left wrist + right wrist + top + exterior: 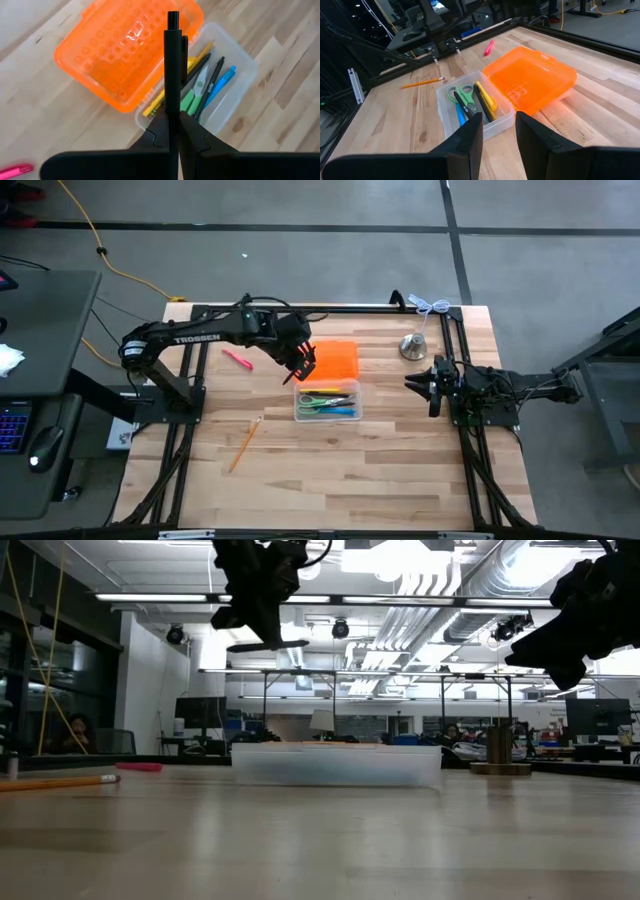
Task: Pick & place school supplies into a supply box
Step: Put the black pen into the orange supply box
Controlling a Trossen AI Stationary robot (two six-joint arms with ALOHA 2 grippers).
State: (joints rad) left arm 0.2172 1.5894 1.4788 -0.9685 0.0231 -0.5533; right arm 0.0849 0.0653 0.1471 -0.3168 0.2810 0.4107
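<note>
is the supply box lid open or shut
Open. The orange lid lies flipped back beside the clear box, with scissors and pens exposed inside.

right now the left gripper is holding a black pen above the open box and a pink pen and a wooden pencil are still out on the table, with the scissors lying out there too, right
Not quite: the scissors are already in the supply box, as the right wrist view shows. The rest holds: the left gripper is shut on the black pen above the open box, and the pink pen and wooden pencil lie on the table.
</note>
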